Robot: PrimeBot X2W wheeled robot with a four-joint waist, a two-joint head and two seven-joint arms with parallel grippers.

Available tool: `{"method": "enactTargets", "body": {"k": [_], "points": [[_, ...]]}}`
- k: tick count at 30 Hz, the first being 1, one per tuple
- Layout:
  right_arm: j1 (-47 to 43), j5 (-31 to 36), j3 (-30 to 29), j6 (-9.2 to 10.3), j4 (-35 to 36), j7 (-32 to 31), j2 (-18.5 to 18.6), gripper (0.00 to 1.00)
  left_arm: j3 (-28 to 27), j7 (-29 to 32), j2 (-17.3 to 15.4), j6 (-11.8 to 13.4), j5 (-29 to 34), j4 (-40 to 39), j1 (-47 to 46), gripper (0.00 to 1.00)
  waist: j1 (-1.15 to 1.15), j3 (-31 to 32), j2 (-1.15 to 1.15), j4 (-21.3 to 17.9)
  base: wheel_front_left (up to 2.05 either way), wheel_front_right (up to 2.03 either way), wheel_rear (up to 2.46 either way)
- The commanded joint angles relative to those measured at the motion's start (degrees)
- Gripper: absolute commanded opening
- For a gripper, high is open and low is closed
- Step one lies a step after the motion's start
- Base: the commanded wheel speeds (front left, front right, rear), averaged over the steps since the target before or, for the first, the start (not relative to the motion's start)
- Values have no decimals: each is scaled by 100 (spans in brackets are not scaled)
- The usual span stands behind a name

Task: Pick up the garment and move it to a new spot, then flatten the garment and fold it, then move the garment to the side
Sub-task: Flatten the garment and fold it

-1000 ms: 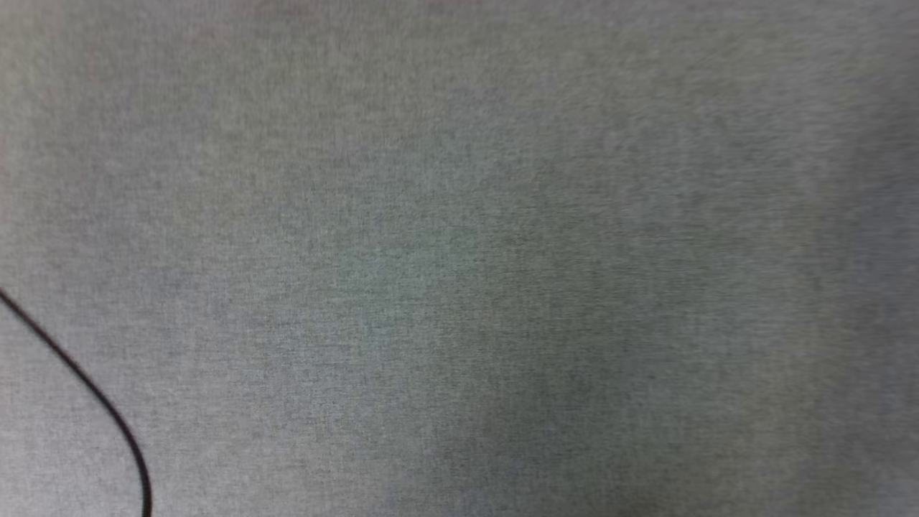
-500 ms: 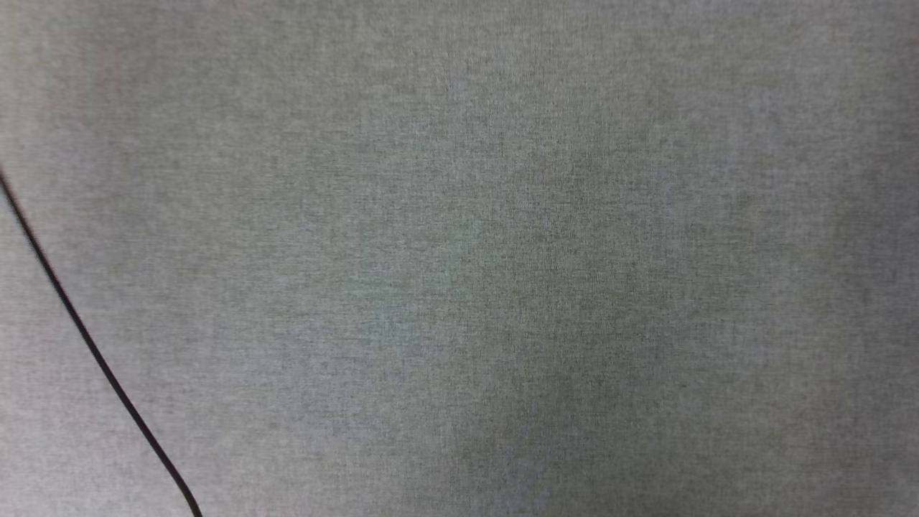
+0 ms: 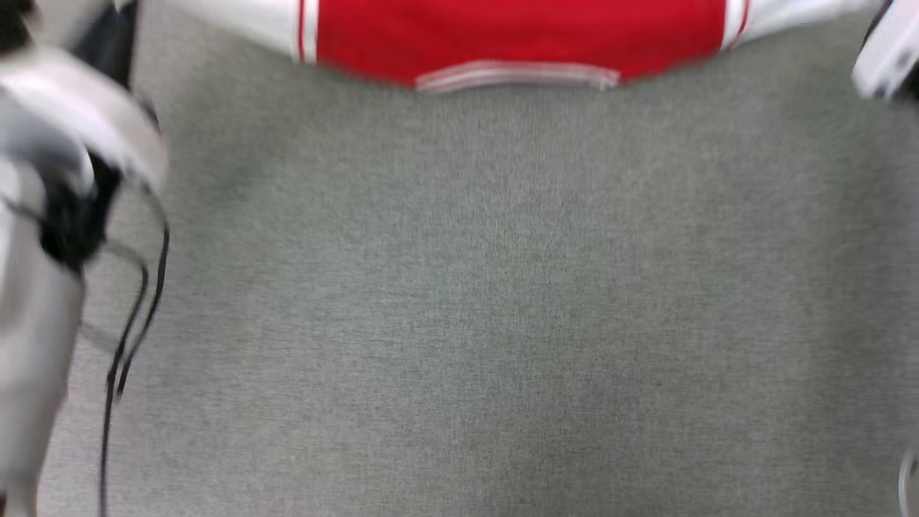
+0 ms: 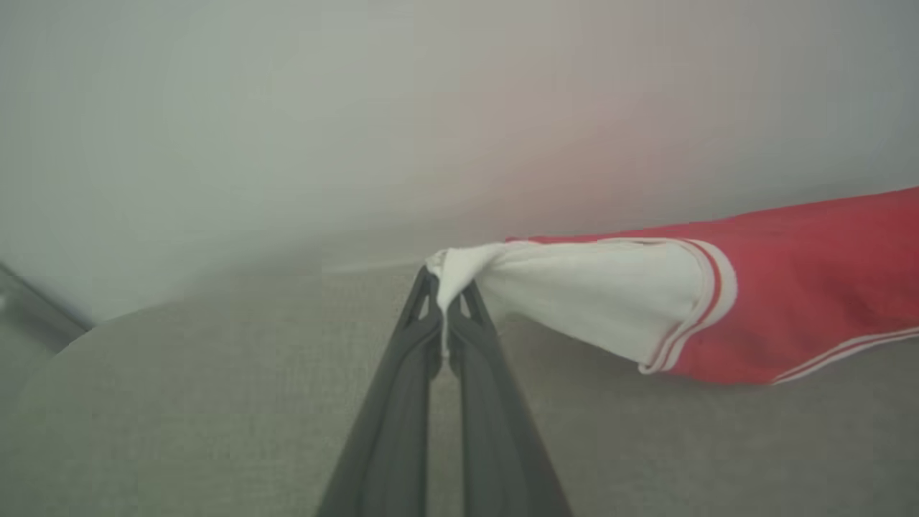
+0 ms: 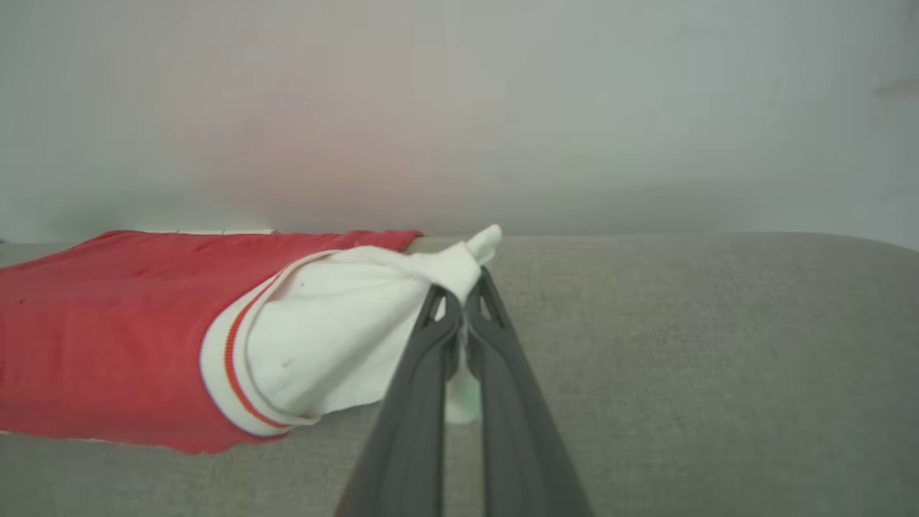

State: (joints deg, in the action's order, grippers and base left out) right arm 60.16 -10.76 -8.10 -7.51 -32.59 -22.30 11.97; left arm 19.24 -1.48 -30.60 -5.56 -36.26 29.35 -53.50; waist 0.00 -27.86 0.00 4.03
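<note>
The grey fabric surface point(image 3: 502, 301) is the work area, and everything else is placed against it. Along its far side the garment point(image 3: 517, 36) is stretched wide, red body in the middle and a white sleeve at each end, apparently held taut so that it can be laid flat for folding. The pale left forearm point(image 3: 43, 215) reaches up the surface's left side, with a thin black cable point(image 3: 136, 323) hanging from it. The left gripper point(image 4: 449, 287) has its jaws pinched tight on the bunched tip of one white sleeve point(image 4: 574, 294), well above the surface. The right gripper point(image 5: 463, 294) is clamped the same way on the other sleeve point(image 5: 337, 323). Holding both sleeve ends likely lets the arms spread the shirt evenly.
</note>
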Motion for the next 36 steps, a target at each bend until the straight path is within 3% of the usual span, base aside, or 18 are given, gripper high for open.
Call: {"method": "enactTargets", "body": {"k": [1,11,22,36], "points": [[-386,-123,85,4,69,-136,89,0,66,110,-143,71,42,-134,457,0,0,408,0,10,0,0,0],[-2092,-860,347,6,539,-1139,427,0,552,947,-800,278,92,-1168,2550,0,0,1348,0,-31,0,0,0],[-3496,-1372,23,7,1495,-2110,575,0,421,1573,-1593,698,-376,-2398,4346,0,0,1996,0,-89,0,0,0],[-5326,-1659,-269,6,3204,-3451,633,0,260,1704,-2053,1289,-918,-3709,6293,0,0,2340,0,-221,0,0,0]]}}
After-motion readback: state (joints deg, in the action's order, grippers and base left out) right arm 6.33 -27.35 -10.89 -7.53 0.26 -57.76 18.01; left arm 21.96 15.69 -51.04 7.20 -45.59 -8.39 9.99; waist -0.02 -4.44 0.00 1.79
